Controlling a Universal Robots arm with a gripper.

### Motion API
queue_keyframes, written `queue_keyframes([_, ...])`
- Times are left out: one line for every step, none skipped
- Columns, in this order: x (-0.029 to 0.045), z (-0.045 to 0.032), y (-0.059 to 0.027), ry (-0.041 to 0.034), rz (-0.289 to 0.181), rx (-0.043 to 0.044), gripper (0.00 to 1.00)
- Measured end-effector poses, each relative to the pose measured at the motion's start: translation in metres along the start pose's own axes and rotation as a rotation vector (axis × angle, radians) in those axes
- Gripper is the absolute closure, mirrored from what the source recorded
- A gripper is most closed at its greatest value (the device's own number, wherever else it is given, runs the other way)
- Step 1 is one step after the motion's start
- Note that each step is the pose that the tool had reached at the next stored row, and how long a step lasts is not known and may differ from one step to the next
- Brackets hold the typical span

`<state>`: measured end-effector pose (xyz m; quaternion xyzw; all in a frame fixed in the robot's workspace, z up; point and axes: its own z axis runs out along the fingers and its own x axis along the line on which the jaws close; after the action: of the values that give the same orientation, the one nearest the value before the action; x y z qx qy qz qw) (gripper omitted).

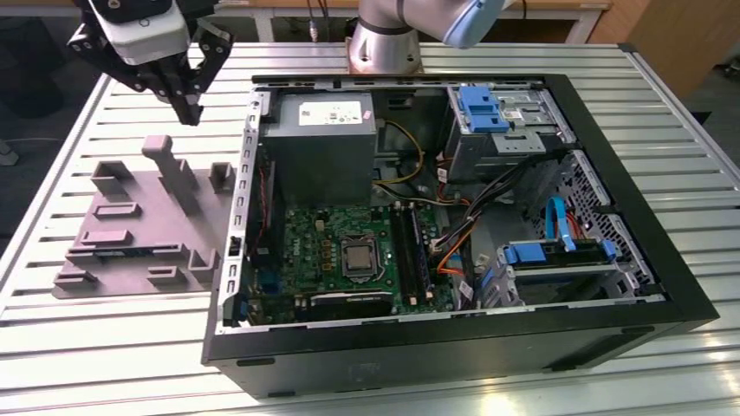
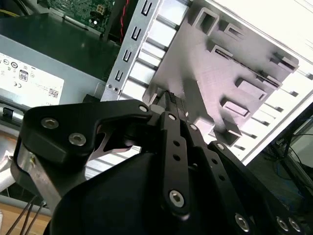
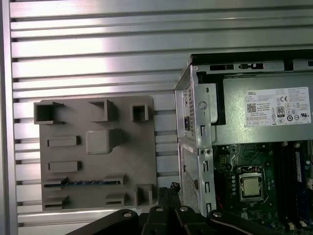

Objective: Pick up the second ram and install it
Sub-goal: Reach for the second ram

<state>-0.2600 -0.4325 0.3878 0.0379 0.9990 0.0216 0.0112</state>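
nearest in the exterior view, slatted metal table [image 1: 116, 364] with black case [image 1: 463, 355] lying on it, open side up. inside the case, green motherboard [image 1: 335, 238] with square socket [image 1: 356, 257], then grey power supply [image 1: 318, 152] farther back. blue drive brackets [image 1: 480, 108] toward the exterior view's right.

just beside the case, on the exterior view's left, grey tray [image 1: 139, 217] with raised blocks. ram [image 1: 116, 252] in the tray's near part, standing on its long edge in a slot between low blocks, seen as a thin blue-green strip. in the first wrist view, ram [image 3: 80, 182] again as a dark bluish line between small blocks.

farther back, gripper [image 1: 189, 114] hanging above the tray's far end, clear of the tray, apart from the ram, holding nothing. pincer narrow, tips brought together in the exterior view and in both wrist views.

farthest, grey arm base [image 1: 387, 43] behind the case.
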Motion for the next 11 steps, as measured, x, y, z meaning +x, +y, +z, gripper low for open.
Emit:
queue_keyframes([0.0005, 0.0000, 0.0000, 0.0000, 0.000, 0.0000, 0.89])
queue_keyframes([0.0006, 0.0000, 0.0000, 0.0001, 0.000, 0.0000, 0.89])
queue_keyframes([0.0023, -0.0001, -0.0002, 0.0000, 0.000, 0.0000, 0.89])
queue_keyframes([0.0039, -0.0001, -0.0003, 0.0000, 0.000, 0.0000, 0.89])
queue_keyframes([0.0039, -0.0001, -0.0003, 0.0000, 0.000, 0.0000, 0.89])
queue_keyframes([0.0040, -0.0001, -0.0003, 0.0000, 0.000, 0.0001, 0.89])
queue_keyframes([0.0040, -0.0001, -0.0003, 0.0000, 0.000, 0.0000, 0.89])
queue_keyframes([0.0041, -0.0001, -0.0003, 0.0000, 0.000, 0.0001, 0.89])
queue_keyframes([0.0074, -0.0002, -0.0006, 0.0001, 0.000, 0.0001, 0.89])
queue_keyframes([0.0106, -0.0003, -0.0008, 0.0001, 0.000, 0.0001, 0.89])
queue_keyframes([0.0106, -0.0003, -0.0008, 0.0000, 0.000, 0.0001, 0.89])
